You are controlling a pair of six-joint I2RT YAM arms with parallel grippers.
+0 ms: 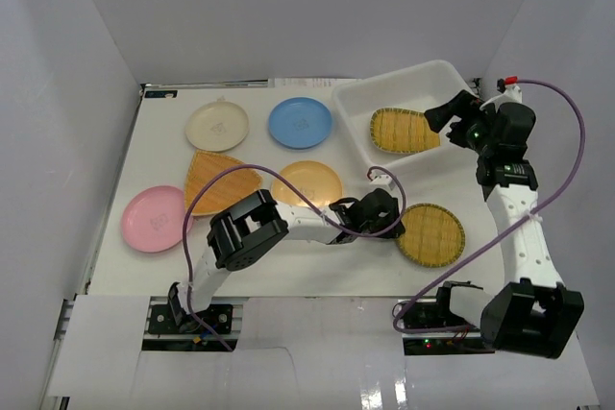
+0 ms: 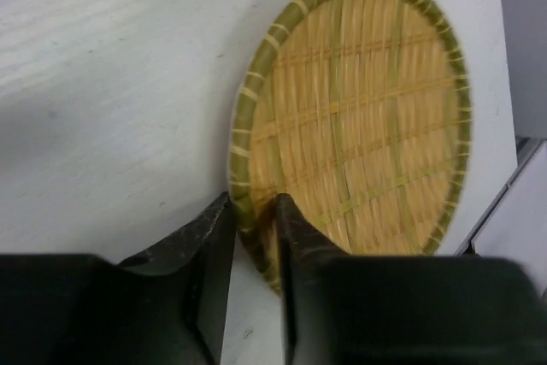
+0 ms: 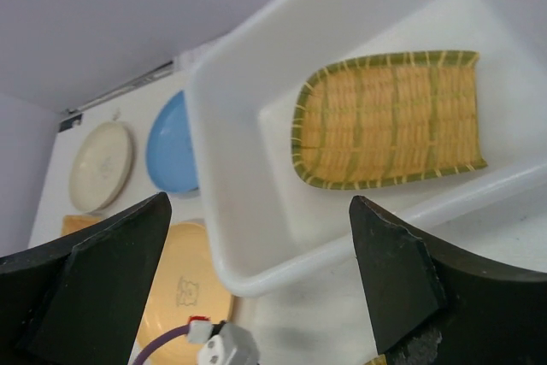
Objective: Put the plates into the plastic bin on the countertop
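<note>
Top view: L pincer [image 1: 387,215] at left rim of round bamboo tray [image 1: 434,235] on worktop [image 1: 163,151], squarish bamboo tray [image 1: 404,130] lying inside plastic bin [image 1: 357,108], L wrist: jaws pinching round tray's rim, R wrist: R pincer [image 3: 258,211] wide open above bin.

walls: plain grey panels box it in, left wall [image 1: 58,93], back wall [image 1: 307,7], right wall [image 1: 577,36] | worktop [image 1: 159,156]: flat white, mid-frame | lower frame: white front panel [image 1: 317,362], slight sheen | light: soft, even, shadows faint
</note>
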